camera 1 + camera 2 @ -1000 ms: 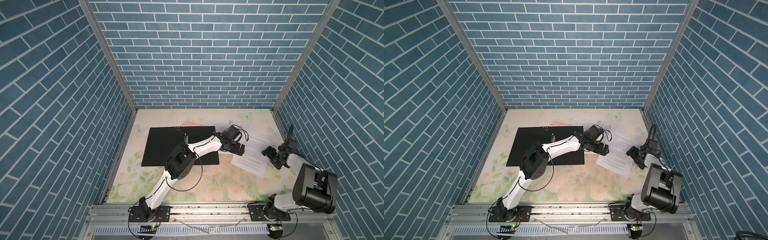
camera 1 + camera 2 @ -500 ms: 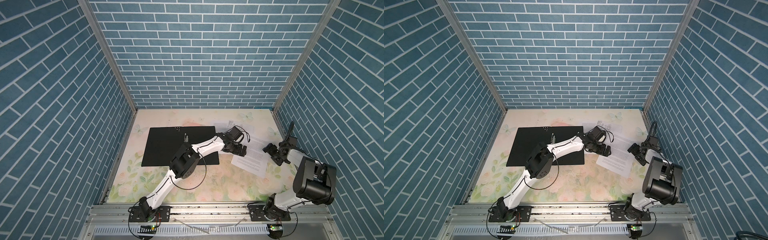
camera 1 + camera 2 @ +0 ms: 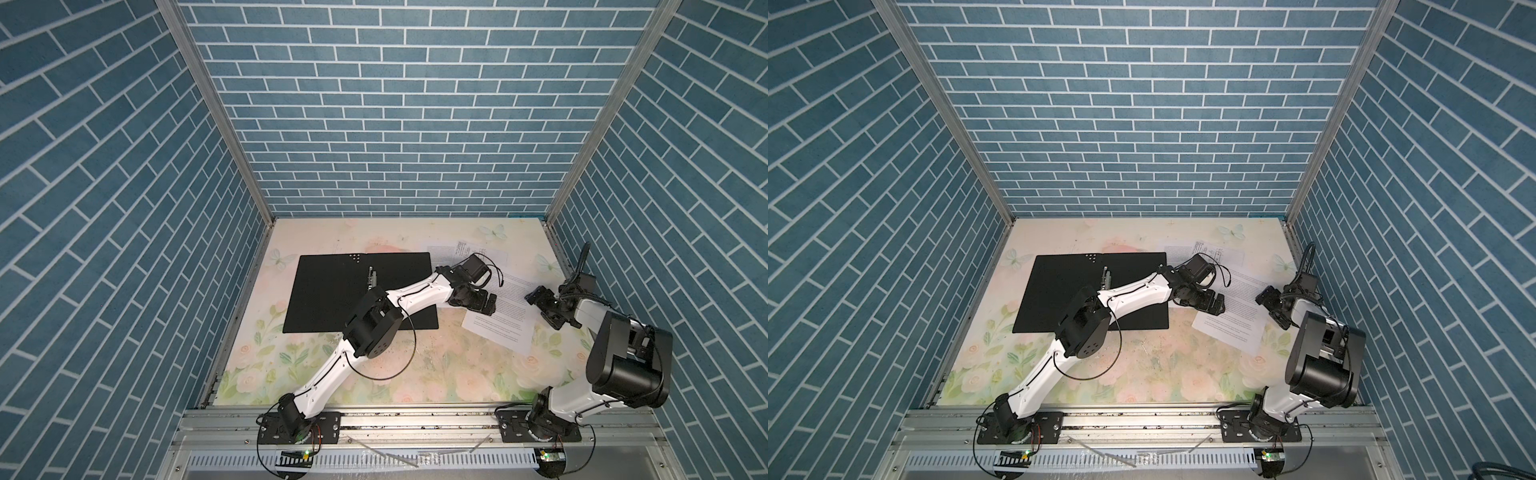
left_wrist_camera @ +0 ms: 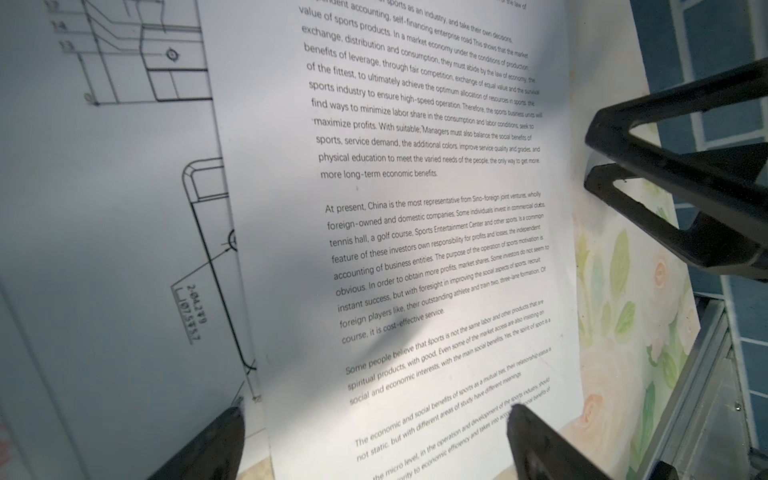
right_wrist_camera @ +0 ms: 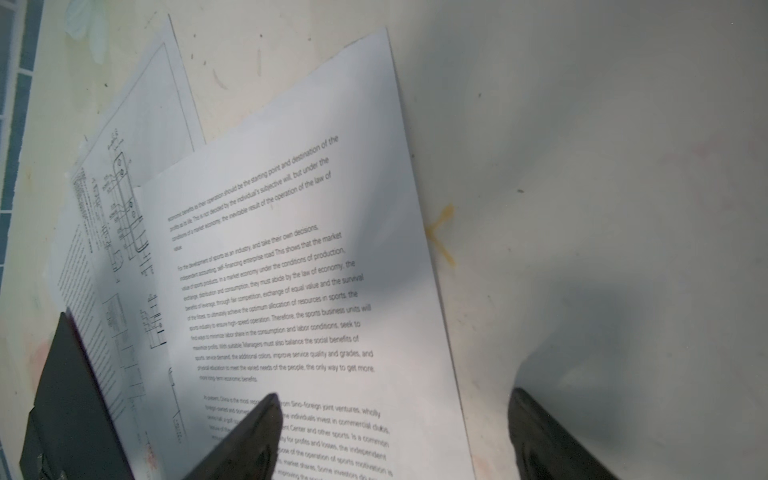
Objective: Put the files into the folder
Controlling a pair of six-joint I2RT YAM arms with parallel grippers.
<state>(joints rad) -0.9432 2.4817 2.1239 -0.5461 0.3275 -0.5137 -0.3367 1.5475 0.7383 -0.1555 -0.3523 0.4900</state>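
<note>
The folder (image 3: pixel 332 291) (image 3: pixel 1067 291) lies open and flat at the left, black inside up. Three files lie to its right: a text sheet (image 3: pixel 509 318) (image 3: pixel 1237 313) (image 4: pixel 415 232) (image 5: pixel 316 257) partly over a drawing sheet (image 3: pixel 455 251) (image 3: pixel 1206 251) (image 4: pixel 124 187) (image 5: pixel 124 199), and a third sheet next to the folder. My left gripper (image 3: pixel 486 305) (image 3: pixel 1214 305) (image 4: pixel 374 415) is open low over the text sheet's left edge, one finger above it and one above the drawing sheet. My right gripper (image 3: pixel 542 309) (image 3: pixel 1273 309) (image 5: pixel 395 399) is open across the text sheet's right edge, one finger over the paper and one over the table. Neither holds anything.
A metal clip (image 3: pixel 371 277) sits at the folder's spine. The floral table (image 3: pixel 415 365) is walled by blue brick panels on three sides, with an aluminium rail (image 3: pixel 415 419) along the front. The right side wall is close behind the right arm.
The left arm has stretched slightly further right, bringing its gripper onto the text sheet's edge. The right gripper has hardly shifted.
</note>
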